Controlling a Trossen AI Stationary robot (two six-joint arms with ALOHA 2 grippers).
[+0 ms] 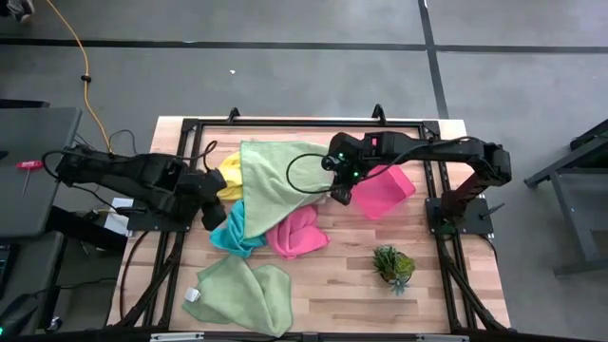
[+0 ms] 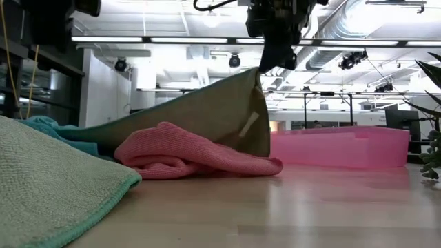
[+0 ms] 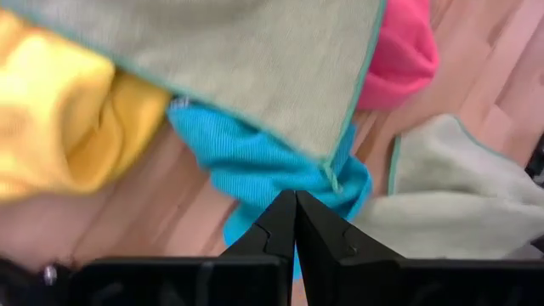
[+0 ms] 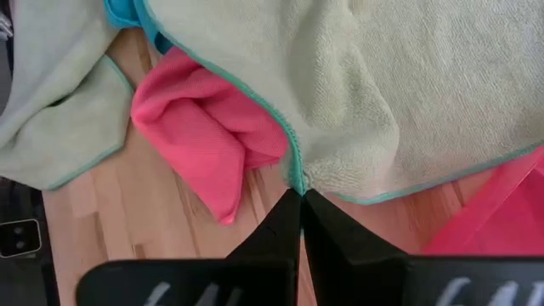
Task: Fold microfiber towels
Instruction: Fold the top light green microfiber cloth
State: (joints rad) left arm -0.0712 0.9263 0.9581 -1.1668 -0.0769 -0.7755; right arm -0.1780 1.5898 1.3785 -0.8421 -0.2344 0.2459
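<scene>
A pale green microfiber towel lies spread over the pile at mid-table. Its right corner is raised by my right gripper, which is shut on it. The towel's lower part rests on the hot pink towel, the teal towel and the yellow towel. My left gripper hovers shut over the teal towel, just short of the green towel's near-left corner, holding nothing. A second pale green towel lies crumpled by the near edge. My right gripper pinches the pale green towel's teal-hemmed corner between its two fingers, which slant down from the table's right. The corner is lifted. The cloth slopes down from it like a tent onto the hot pink towel, fairly taut.
The pink plastic tray sits just right of my right gripper, and shows behind the towels in the low view as the tray. A small spiky green plant stands near the right front. Bare wood shows between the plant and the near towel.
</scene>
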